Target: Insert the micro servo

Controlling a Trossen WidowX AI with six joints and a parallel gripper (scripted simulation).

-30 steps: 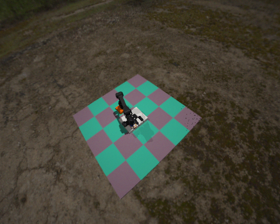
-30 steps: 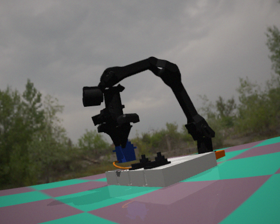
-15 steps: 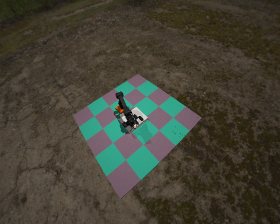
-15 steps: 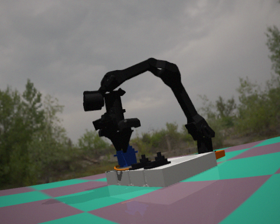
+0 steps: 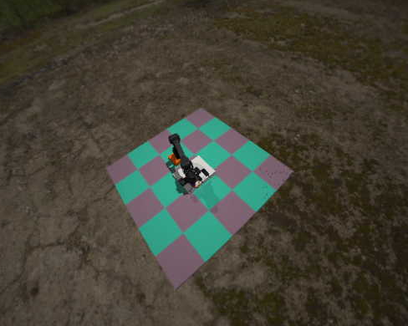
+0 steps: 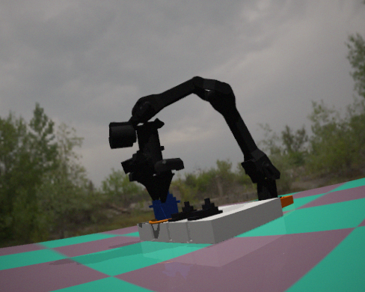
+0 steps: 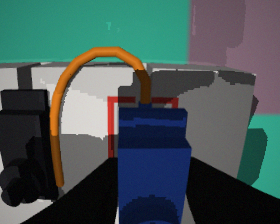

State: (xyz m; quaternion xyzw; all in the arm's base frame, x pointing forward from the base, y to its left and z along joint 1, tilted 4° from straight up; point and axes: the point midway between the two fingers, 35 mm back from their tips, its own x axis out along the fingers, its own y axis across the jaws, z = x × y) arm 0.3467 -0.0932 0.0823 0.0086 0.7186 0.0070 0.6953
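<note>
My gripper (image 5: 191,178) (image 6: 161,199) (image 7: 150,166) points down and is shut on the blue micro servo (image 6: 165,210) (image 7: 154,172). The servo is roughly upright over the marked pocket, its ears clearly above the deck (image 5: 202,162) (image 6: 246,216) (image 7: 222,125). The pocket's red outline (image 7: 111,125) shows on both sides of the servo's cable end; the servo covers most of the opening. Whether its lower end has entered the pocket is hidden. The orange cable (image 6: 158,221) (image 7: 107,51) leaves the servo's far end in the wrist view and loops left. The side notch cannot be made out clearly.
Black servos (image 6: 208,210) (image 7: 25,140) stand on the deck beside the held servo, close to the cable loop. An orange block (image 5: 175,159) (image 6: 287,201) is by the arm's base. The deck's outer edge lies just beyond the pocket.
</note>
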